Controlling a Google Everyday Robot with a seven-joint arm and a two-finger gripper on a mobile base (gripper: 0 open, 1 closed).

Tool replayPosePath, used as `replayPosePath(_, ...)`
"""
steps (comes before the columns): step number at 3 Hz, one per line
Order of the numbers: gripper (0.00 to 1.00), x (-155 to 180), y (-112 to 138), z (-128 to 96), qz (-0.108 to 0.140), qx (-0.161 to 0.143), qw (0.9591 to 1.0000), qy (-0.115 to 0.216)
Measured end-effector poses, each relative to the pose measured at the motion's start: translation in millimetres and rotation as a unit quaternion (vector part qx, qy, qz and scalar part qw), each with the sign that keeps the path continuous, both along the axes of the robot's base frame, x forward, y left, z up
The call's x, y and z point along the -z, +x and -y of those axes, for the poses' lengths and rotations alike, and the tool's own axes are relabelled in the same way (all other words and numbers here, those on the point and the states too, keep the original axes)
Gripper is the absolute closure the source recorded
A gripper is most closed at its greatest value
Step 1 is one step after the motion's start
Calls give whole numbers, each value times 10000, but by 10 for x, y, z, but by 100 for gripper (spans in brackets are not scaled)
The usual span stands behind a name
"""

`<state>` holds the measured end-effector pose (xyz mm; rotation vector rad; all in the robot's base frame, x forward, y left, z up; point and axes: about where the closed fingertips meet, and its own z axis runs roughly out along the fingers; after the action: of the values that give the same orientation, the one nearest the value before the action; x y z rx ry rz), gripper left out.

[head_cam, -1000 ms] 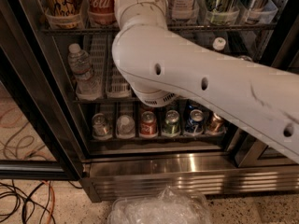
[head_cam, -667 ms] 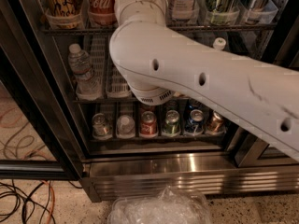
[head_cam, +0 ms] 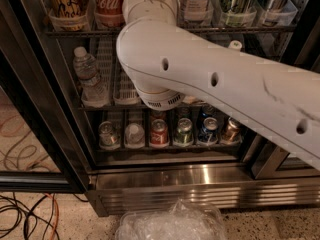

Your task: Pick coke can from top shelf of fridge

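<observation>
The coke can (head_cam: 108,4), red with white script, stands on the top shelf (head_cam: 240,29) of the fridge (head_cam: 175,178), in a clear lane tray, its top cut off by the frame edge. A tan can with black script (head_cam: 65,4) stands to its left. My white arm (head_cam: 210,79) reaches up across the open fridge; its wrist (head_cam: 150,1) sits just right of the coke can. My gripper is beyond the wrist, past the top edge, and does not show.
Clear bottles and cans (head_cam: 235,1) fill the top shelf to the right. A water bottle (head_cam: 88,79) stands on the middle rack. Several cans (head_cam: 159,133) line the bottom rack. A crumpled clear plastic bag (head_cam: 172,223) and cables (head_cam: 25,214) lie on the floor.
My arm has shifted very slightly to the left. Nothing on the shelves has moved.
</observation>
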<state>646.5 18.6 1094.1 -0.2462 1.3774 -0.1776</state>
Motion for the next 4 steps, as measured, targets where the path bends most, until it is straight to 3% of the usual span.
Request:
replayPosePath(1,84,-1,0,0,1,0,10000,1)
replayPosePath(2,100,-78,-20,11,37,-16,10000,75)
replayPosePath(3,100,-390,-77,54,247,-136,9992,297)
replayPosePath(4,100,-575,-307,37,319,-596,9960,578)
